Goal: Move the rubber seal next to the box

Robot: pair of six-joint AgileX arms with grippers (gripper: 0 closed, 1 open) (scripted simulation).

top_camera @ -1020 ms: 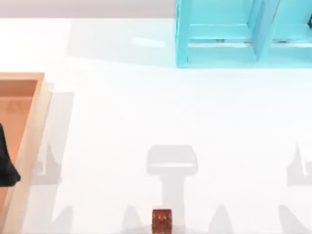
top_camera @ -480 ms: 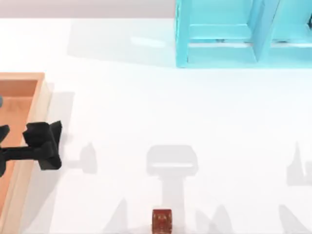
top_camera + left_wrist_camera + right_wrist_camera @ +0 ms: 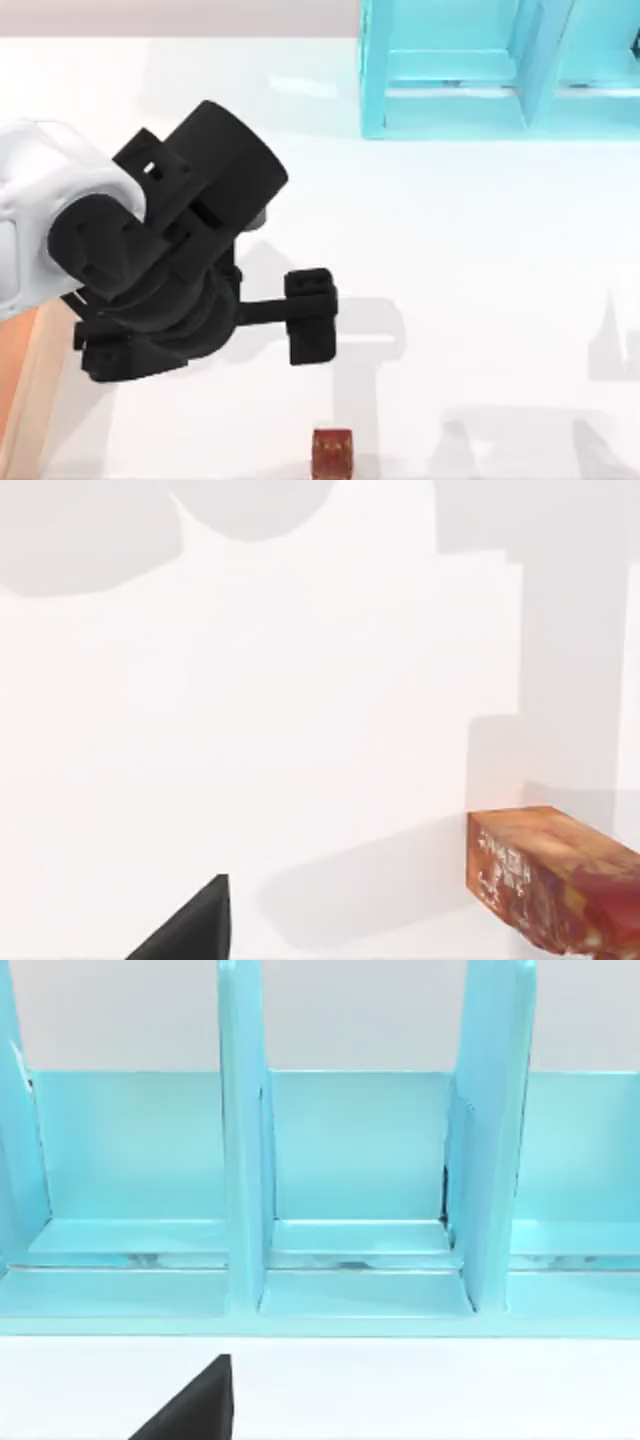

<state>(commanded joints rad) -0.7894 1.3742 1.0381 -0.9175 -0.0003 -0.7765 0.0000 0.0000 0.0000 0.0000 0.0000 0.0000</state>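
White table [image 3: 480,250], light blue shelf frame [image 3: 500,70] at far edge. Rubber seal [image 3: 332,452] sits alone at near edge, mid-table, well apart from box [image 3: 25,400] at left edge. Left gripper [image 3: 310,316] above table, short of seal, likely reaching for it; jaw state: cannot tell. Right wrist camera faces shelf, arm presumably parked.

Rubber seal [image 3: 545,880] on white table [image 3: 250,730]; perhaps untouched.
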